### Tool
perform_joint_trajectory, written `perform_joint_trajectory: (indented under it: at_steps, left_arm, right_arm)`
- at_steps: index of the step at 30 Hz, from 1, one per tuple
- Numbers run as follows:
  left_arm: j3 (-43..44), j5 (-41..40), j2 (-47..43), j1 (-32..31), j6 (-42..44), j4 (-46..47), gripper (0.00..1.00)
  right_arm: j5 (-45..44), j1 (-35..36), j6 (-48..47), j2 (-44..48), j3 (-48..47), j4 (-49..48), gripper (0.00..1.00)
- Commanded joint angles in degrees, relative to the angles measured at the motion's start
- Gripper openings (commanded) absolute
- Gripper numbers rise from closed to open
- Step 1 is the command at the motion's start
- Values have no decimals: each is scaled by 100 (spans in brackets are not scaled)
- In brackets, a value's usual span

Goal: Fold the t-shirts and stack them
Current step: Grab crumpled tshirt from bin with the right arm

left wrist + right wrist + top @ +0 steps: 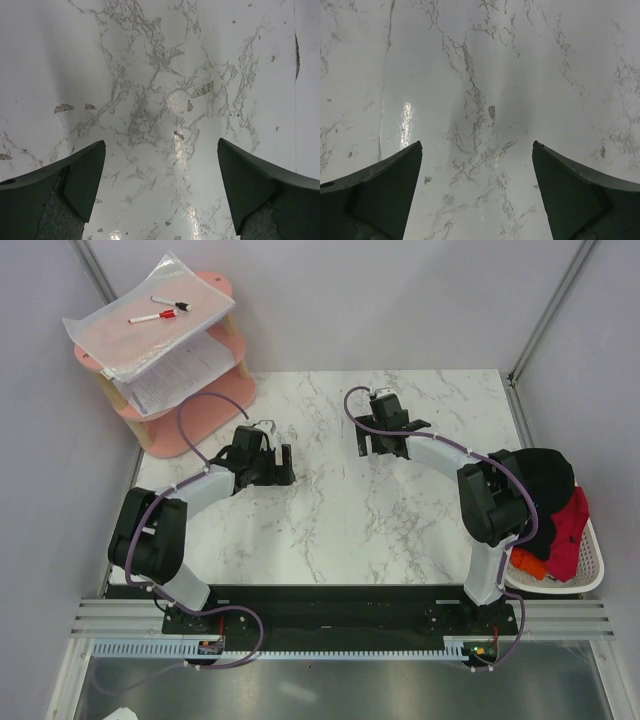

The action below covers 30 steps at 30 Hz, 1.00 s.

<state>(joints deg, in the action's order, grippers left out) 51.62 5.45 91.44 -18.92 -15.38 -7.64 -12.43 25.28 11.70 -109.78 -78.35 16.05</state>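
The t-shirts lie bunched in a white slatted basket [590, 585] at the table's right edge: a black t-shirt [545, 475] on top, a red t-shirt [570, 530] below it and an orange t-shirt [527, 562] at the near side. My left gripper [268, 468] hangs open and empty over the left middle of the marble table; its wrist view [161, 150] shows only bare marble between the fingers. My right gripper [385, 440] hangs open and empty over the far middle of the table; its wrist view [477, 150] shows only marble too. Both are far from the shirts.
A pink three-tier shelf [205, 360] stands at the far left corner, carrying papers in plastic sleeves [150, 315] and two markers [160, 312]. Grey walls close the far side and both flanks. The basket overhangs the table's right edge.
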Motion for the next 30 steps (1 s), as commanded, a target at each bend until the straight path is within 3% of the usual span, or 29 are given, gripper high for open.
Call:
perform_joint_trajectory:
  at_steps: [1,8,16,22,30]
  left_arm:
    - [-46,-36,-144,28,193,96,100]
    - [-64,149,-100,20,202,219,100]
    - [50,333,304,28,202,342,100]
    - [261,913,612,20,131,553,100]
    - [402,1291,867,11,96,685,100]
  right_arm:
    - [-234,12,-89,-18,-84,56,98]
    - [-1243,12,-239,254,-953,801,98]
    - [-3194,-364,-116,1037,-1490,1838,98]
    - [-3240,-1611,569,1827,-578,2526,98]
    - [-4057,-1948,991,3418,451,2675,98]
